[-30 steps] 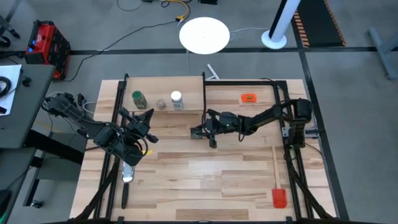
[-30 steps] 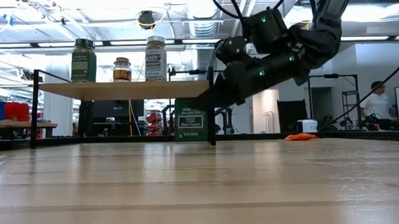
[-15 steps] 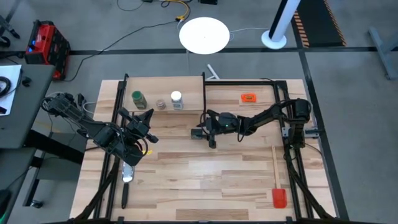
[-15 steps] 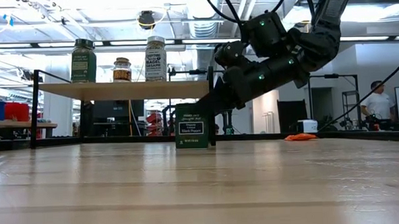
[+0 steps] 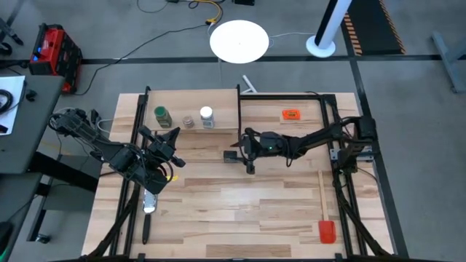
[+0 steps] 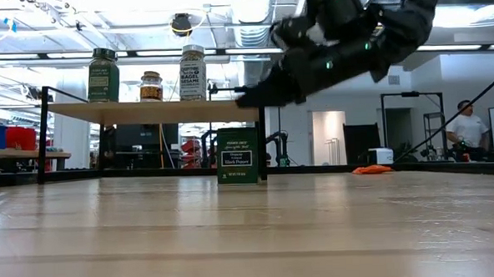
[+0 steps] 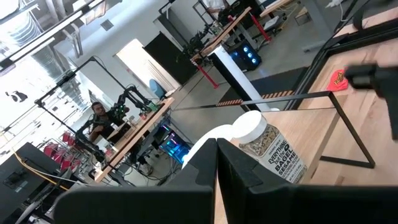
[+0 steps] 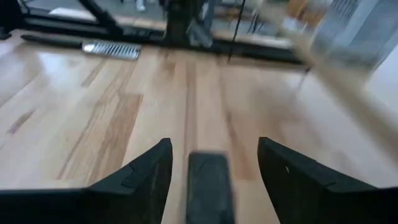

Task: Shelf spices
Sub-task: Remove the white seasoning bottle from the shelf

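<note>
The shelf (image 5: 222, 102) (image 6: 146, 112), a light-wood plank on a black frame, stands at the table's far left. On it stand three spices: a green-lidded jar (image 5: 162, 115) (image 6: 103, 75), a brownish jar (image 5: 188, 121) (image 6: 151, 86) and a white-lidded jar (image 5: 207, 116) (image 6: 192, 72) (image 7: 267, 146). The black tin (image 5: 231, 154) (image 6: 237, 156) (image 8: 208, 186) stands upright on the table by the shelf's right post. My right gripper (image 5: 246, 151) (image 6: 249, 92) (image 8: 211, 171) hovers open above it, clear of it. My left gripper (image 5: 164, 138) (image 7: 215, 180) waits shut in front of the shelf's left part.
A flat orange tag (image 5: 291, 114) (image 6: 372, 169) lies at the far right of the table. A red-headed spatula (image 5: 325, 218) lies along the right side. A silvery grater (image 5: 149, 201) lies under the left arm. A person (image 6: 464, 129) stands in the room beyond the table.
The black tin has come down onto the table by the shelf's right post and stands there by itself. My right gripper, which was around the tin, has come off it and risen above it, roughly to the height of the shelf plank.
</note>
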`<action>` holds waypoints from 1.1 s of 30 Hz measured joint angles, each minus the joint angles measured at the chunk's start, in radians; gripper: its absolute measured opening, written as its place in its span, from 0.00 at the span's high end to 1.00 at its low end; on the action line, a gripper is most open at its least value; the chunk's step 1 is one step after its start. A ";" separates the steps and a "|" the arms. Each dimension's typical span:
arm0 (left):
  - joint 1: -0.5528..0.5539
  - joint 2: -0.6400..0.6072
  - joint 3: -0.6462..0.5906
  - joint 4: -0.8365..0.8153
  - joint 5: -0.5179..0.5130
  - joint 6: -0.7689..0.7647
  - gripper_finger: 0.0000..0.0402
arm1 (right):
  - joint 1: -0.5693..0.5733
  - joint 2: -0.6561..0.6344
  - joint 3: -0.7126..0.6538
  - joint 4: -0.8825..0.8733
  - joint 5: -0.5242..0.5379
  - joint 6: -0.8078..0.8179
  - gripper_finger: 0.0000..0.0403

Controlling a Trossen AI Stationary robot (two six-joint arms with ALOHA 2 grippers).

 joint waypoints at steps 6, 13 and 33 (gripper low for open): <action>0.000 0.000 0.000 0.000 0.000 -0.002 1.00 | 0.025 -0.111 0.037 0.005 0.090 -0.089 0.42; 0.000 0.000 0.000 0.001 0.005 -0.008 1.00 | -0.014 -0.147 0.127 0.002 0.103 -0.098 0.42; 0.342 0.000 0.000 0.247 0.573 0.162 1.00 | -0.173 -0.116 0.348 -0.307 -0.007 -0.047 0.42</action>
